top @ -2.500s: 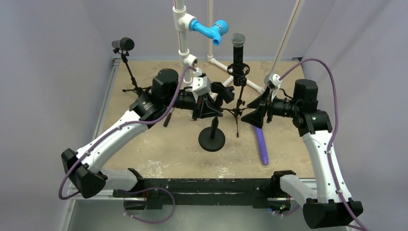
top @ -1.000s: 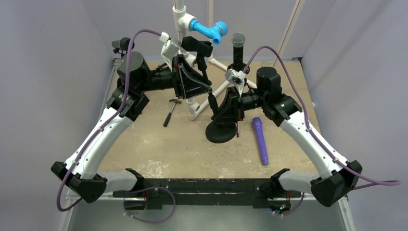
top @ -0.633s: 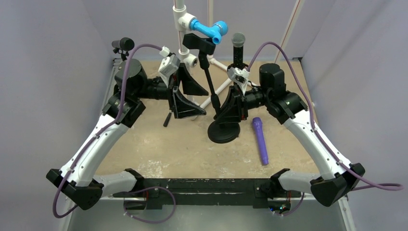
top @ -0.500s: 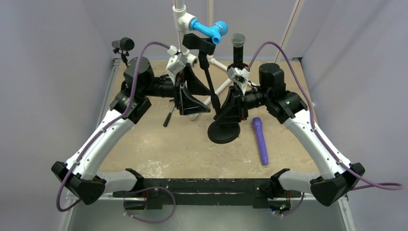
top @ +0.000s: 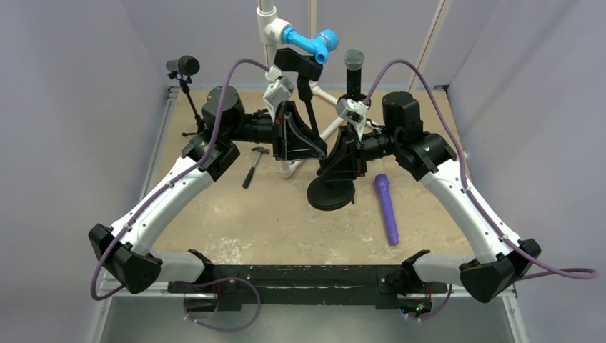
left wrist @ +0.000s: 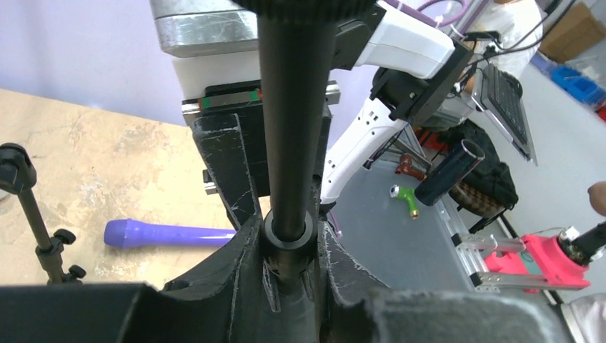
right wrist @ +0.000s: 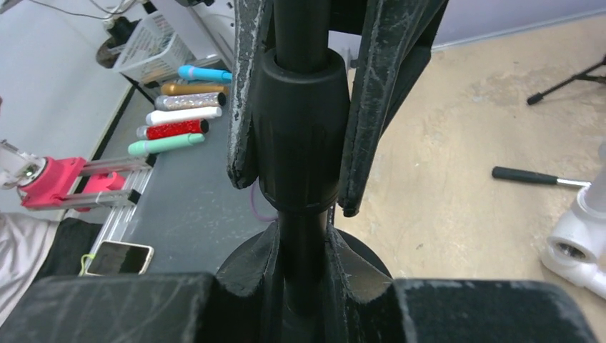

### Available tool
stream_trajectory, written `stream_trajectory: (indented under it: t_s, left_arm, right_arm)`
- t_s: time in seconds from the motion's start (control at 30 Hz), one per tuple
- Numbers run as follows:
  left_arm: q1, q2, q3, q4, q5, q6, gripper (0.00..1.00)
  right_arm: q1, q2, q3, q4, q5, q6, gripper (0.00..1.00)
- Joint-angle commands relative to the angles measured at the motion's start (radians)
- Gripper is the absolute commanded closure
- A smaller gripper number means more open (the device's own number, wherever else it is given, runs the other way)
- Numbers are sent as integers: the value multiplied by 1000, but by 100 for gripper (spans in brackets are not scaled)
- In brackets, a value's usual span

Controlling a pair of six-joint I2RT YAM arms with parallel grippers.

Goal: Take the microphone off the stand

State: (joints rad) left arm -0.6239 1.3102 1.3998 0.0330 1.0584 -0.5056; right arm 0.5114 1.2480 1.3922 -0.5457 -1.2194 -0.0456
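A black microphone stand (top: 309, 107) with a round base (top: 330, 197) is held tilted above the table, and its top clip (top: 296, 61) is empty. My left gripper (top: 309, 146) is shut on the stand's pole at its collar (left wrist: 289, 232). My right gripper (top: 334, 163) is shut on the same pole (right wrist: 303, 236) just below, above the base (right wrist: 361, 257). In the right wrist view the left gripper's fingers (right wrist: 246, 93) clamp the collar (right wrist: 300, 128). A purple microphone (top: 386, 208) lies flat on the table right of the base; it also shows in the left wrist view as the purple microphone (left wrist: 168, 234).
A black microphone (top: 354, 63) sits in a tripod stand behind the right gripper. A small mic on a tripod (top: 184, 67) stands at the back left. A hammer (top: 253, 164) lies left of the white PVC pipe frame (top: 270, 32) with its blue fitting (top: 309, 43).
My left gripper let go of the pole high up, swung out open to the left, then came back and shut on the pole lower down. The right gripper took hold of the pole.
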Motion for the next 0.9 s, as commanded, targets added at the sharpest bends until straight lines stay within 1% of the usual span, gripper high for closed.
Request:
stream_trajectory:
  t_s: [0.0, 0.07, 0.1, 0.17, 0.27, 0.3, 0.37, 0.47, 0.53, 0.6, 0.63, 0.7, 0.8, 0.87]
  left_arm:
    - [-7, -22, -8, 111, -181, -162, 100]
    - [-7, -33, 14, -16, -283, -214, 100]
    - [-8, -35, 34, -102, -325, -221, 100]
    - [-6, -42, 77, -217, -403, -237, 100]
    - [8, -56, 115, -313, -470, -294, 100]
    - [17, -58, 118, -314, -467, -324, 98]
    - [28, -68, 122, -314, -461, -354, 81]
    - [38, -90, 110, -260, -416, -328, 50]
    - [54, -112, 86, -199, -363, -275, 29]
    - [65, -133, 73, -170, -304, -168, 12]
    - [67, -141, 73, -174, -270, -105, 7]
    - [67, -149, 74, -192, -187, 33, 4]
    - [67, -144, 73, -218, -36, 191, 3]
    - [67, -127, 84, -235, 38, 268, 6]
  right_arm:
    - [13, -5, 100, -37, 118, -60, 100]
    - [14, 5, 132, -67, 178, -81, 100]
    - [15, 11, 148, -82, 200, -91, 100]
    - [19, 22, 175, -100, 241, -106, 100]
    - [25, 37, 201, -119, 278, -120, 100]
    - [24, 41, 206, -121, 283, -122, 100]
    - [25, 42, 215, -129, 291, -129, 100]
    - [25, 39, 230, -147, 280, -150, 100]
    - [23, 32, 232, -154, 244, -159, 100]
    - [21, 22, 231, -157, 191, -168, 100]
    - [21, 18, 228, -157, 164, -171, 100]
    - [22, 11, 228, -156, 104, -165, 100]
    - [22, 7, 227, -114, -24, -103, 100]
    - [22, 6, 223, -69, -85, -44, 100]
